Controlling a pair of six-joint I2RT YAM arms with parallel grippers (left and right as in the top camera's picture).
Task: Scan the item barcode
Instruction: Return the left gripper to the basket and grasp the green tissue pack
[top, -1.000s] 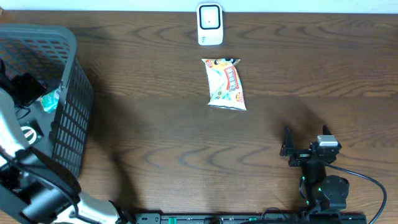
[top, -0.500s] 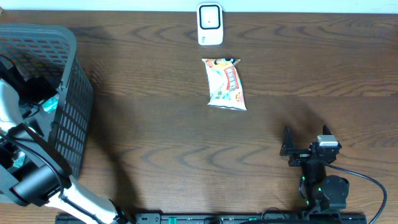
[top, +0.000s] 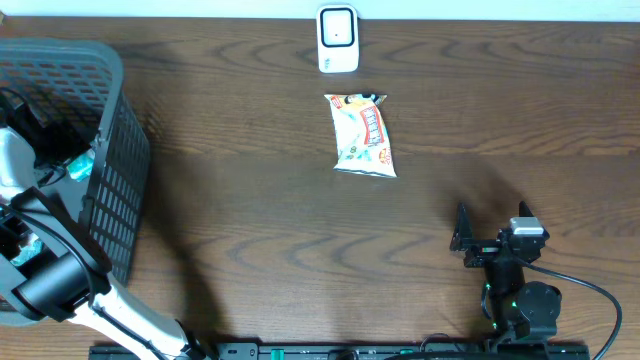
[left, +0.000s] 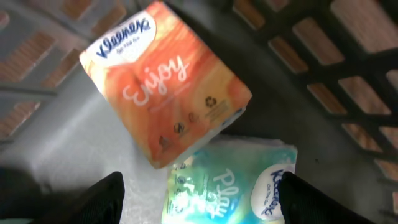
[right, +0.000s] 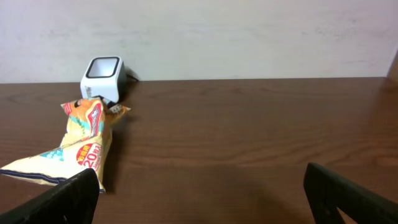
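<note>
- Grey basket (top: 112, 120) sits at the left end of the brown table (top: 250, 220), and the left arm reaches down into it.
- An orange tissue pack (left: 161, 81) and a green tissue pack (left: 236, 174) lie in the basket, touching, with the orange one partly on top.
- The left gripper (left: 202, 190) hangs over the green tissue pack with one finger on each side, spread wide and holding nothing.
- The right gripper (right: 199, 186) is low over the table, spread wide and empty.
- A white scanner (top: 338, 38) stands at the far edge, with a snack bag (top: 363, 135) just in front of it.
</note>
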